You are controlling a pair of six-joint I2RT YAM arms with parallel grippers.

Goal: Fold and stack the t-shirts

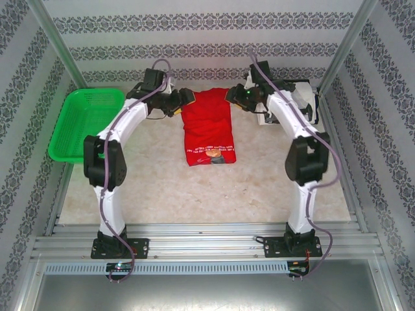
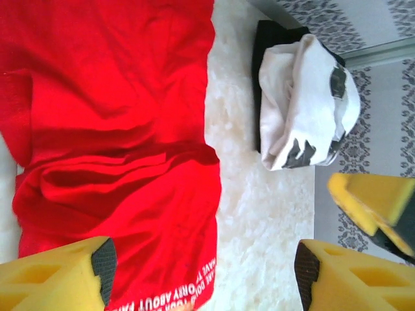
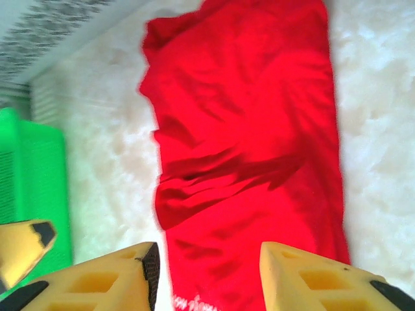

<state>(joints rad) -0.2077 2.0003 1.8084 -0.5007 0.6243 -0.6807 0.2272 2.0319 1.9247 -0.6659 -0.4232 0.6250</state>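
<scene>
Directly beneath left tool (image 2: 204, 267): red shirt (image 2: 110, 129).

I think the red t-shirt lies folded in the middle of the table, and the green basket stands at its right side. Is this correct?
Not fully. The green basket stands at the left side of the red t-shirt, not the right, as the top external view shows. The rest holds: the red t-shirt lies folded in the middle of the table.
</scene>
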